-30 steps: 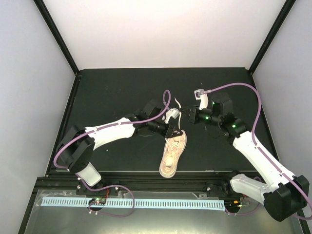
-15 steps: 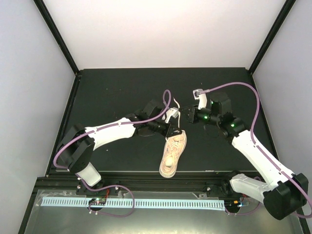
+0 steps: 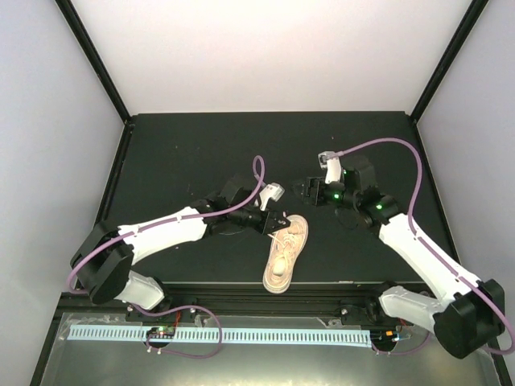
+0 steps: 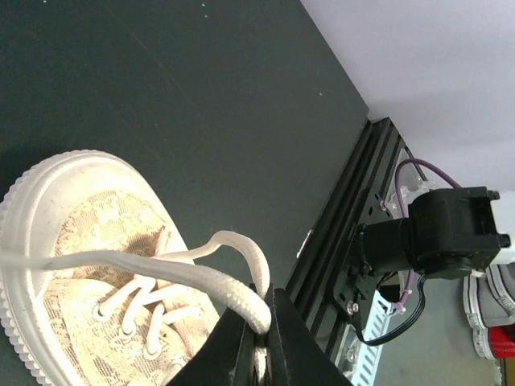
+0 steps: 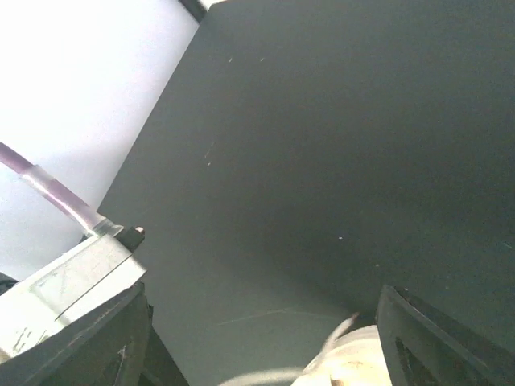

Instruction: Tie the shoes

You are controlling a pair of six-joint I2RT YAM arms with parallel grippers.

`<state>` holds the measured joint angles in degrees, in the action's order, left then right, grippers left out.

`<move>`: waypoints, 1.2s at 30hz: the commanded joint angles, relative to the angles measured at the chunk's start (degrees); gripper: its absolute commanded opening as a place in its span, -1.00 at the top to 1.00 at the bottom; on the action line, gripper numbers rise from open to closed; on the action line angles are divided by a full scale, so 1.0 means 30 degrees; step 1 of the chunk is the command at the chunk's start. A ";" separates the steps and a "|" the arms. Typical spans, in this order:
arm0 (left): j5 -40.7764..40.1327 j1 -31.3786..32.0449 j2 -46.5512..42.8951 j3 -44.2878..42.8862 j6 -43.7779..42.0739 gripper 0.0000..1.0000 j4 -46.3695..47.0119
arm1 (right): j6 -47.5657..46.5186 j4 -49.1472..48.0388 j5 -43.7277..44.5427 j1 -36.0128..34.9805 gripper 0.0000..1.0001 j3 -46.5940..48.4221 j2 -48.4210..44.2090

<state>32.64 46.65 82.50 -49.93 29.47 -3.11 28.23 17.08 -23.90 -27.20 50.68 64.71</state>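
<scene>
The small beige-pink shoe point(image 3: 284, 256) lies on the black table point(image 3: 185, 153) near its front edge, between the two arms. My left gripper point(image 3: 283, 221) hovers at the shoe's far end, shut on a cream-white lace point(image 4: 241, 293). In the left wrist view the lace runs from the shoe point(image 4: 88, 233) in a loop and is pinched between the left gripper's point(image 4: 263, 314) jaws. My right gripper point(image 3: 304, 189) stands open just beyond the shoe, with nothing in it. The right wrist view shows its two fingers point(image 5: 76, 342) wide apart, with a rim of the shoe point(image 5: 354, 366) and a loose lace end point(image 5: 342, 326) below.
A black aluminium rail point(image 3: 241, 293) borders the table's near edge, and the right arm's base point(image 4: 434, 241) sits on it. White walls and black corner posts point(image 3: 96, 64) enclose the table on three sides.
My right gripper has opened and let go of the lace it held. The left gripper has closed on its lace and drawn it down towards the near left. The raised lace loop is gone.
</scene>
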 commanded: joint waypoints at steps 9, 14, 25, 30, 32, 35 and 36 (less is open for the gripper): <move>-0.0182 0.0152 -0.0125 -0.0287 0.0820 0.97 0.0763 | 0.0238 -0.2267 -0.0139 0.0395 -0.42 -0.6633 -0.3874; -0.0168 0.0152 -0.0232 -0.0383 0.0770 0.97 0.0584 | -0.1324 -0.2717 -0.0268 0.0364 -0.31 -0.8691 -0.5171; 0.0011 0.0152 0.0244 -0.0857 0.0958 0.97 0.0584 | -0.3141 -0.5066 -0.2628 -0.0160 0.00 -0.8531 -0.2598; -0.0072 0.0152 0.0284 -0.0937 0.0950 0.97 0.0384 | -0.3098 -0.5429 -0.3181 -0.0417 0.01 -0.8639 -0.2096; -0.0073 0.0152 0.0316 -0.0934 0.0928 0.97 0.0330 | -0.2956 -0.5458 -0.2992 -0.0425 -0.05 -0.8806 -0.2296; -0.0027 0.0152 0.0404 -0.1004 0.0954 0.97 0.0360 | -0.2920 -0.5514 -0.2859 -0.0469 -0.13 -0.8928 -0.2665; 0.0001 0.0159 0.0433 -0.1042 0.0953 0.97 0.0349 | -0.2911 -0.5517 -0.2919 -0.0456 -0.15 -0.8909 -0.2745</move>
<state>32.38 46.68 82.67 -50.46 31.79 -2.57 20.01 3.01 -31.73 -28.16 23.75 58.13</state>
